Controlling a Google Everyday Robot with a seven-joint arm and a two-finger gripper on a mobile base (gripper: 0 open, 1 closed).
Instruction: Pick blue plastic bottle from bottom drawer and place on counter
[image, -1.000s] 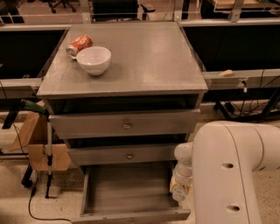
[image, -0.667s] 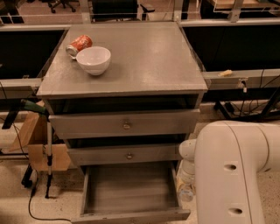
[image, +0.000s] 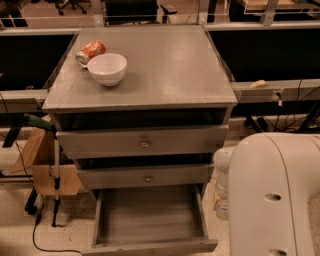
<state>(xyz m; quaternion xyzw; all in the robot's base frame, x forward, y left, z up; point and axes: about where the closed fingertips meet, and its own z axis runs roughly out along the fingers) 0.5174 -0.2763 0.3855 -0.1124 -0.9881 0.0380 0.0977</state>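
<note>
The blue plastic bottle (image: 220, 198) hangs held in the gripper (image: 222, 161). Its long axis is close to vertical and a pale label faces left. Which end carries the cap cannot be made out. The gripper shows only as a rounded white body at the left edge of the robot arm (image: 277, 200). It is clamped on the bottle.

Left of the gripper and slightly lower, the bottom drawer (image: 150, 215) is pulled out with its plain grey floor exposed. The bottle hangs just outside the drawer's right wall. The two knobbed drawers (image: 145, 143) above it are to the gripper's upper left. The counter (image: 165, 65) lies well above and to the left. It carries a white bowl (image: 107, 68) and an orange can (image: 91, 50) on its side, the two just beside each other at the far left. A cardboard box (image: 40, 165) sits on the speckled floor (image: 20, 235) far to the left.

The arm's large shell hides the bottle's right side and everything behind it.
</note>
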